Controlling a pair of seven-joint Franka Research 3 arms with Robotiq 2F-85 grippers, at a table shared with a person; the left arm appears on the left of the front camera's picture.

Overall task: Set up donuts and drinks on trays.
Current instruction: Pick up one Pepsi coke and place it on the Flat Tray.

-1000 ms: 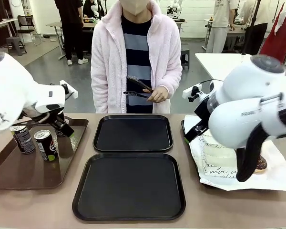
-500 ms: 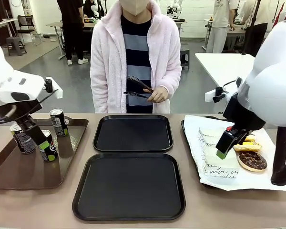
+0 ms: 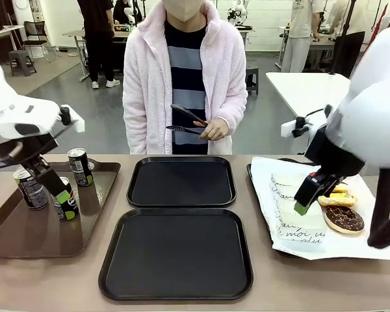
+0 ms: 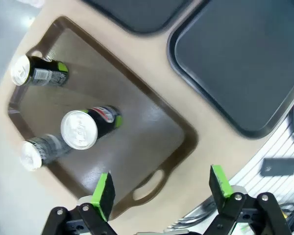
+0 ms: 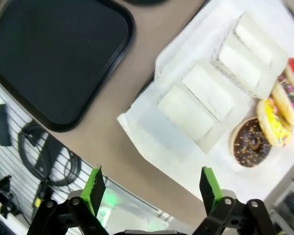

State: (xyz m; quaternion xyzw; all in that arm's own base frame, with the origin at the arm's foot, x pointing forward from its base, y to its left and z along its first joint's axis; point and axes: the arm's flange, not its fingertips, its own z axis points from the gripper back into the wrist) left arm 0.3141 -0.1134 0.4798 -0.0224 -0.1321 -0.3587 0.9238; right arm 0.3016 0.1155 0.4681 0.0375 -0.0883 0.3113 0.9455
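Cans [image 4: 83, 128] just beyond spread left jaws

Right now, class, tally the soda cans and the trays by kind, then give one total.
Soda cans: 3
Bare black trays: 2
Brown tray: 1
Paper-lined tray: 1
Total: 7

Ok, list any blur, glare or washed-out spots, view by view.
Front view: sharp, evenly lit. Left wrist view: slightly soft, cans blurred, pale glare on the brown tray. Right wrist view: white paper washed out, edges soft.
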